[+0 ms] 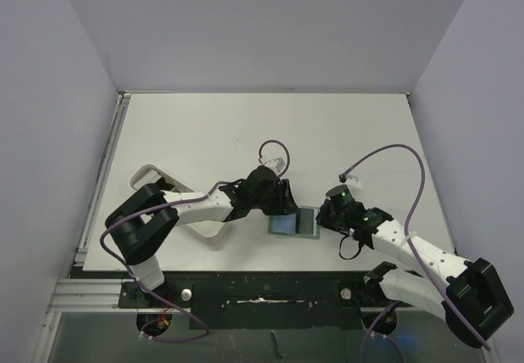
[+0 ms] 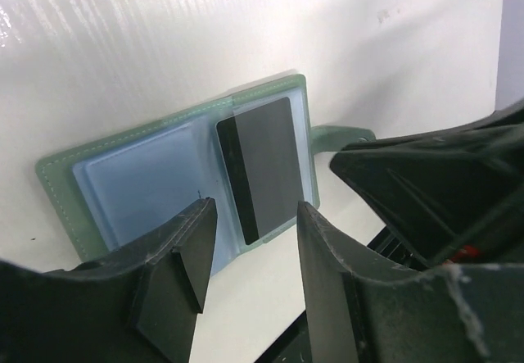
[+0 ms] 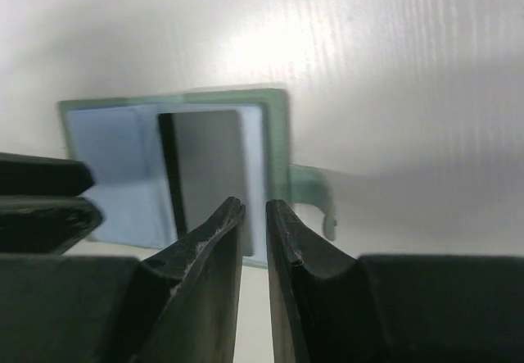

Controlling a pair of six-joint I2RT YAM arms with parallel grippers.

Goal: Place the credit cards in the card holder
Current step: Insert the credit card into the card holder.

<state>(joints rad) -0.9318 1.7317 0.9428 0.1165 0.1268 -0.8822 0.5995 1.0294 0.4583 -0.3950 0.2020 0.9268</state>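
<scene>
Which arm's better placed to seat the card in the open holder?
Left, probably: left gripper is open, framing the credit card's near end on the card holder; right gripper, jaws nearly together, sits at the card's corner.

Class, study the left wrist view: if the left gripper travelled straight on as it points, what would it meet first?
Most likely the dark card lying on the open card holder, though depth is unclear.

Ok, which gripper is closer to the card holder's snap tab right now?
Right. The right gripper is at the card holder's card-side half, close beside the snap tab. The left gripper is back toward the fold and the blue half, farther away.
</scene>
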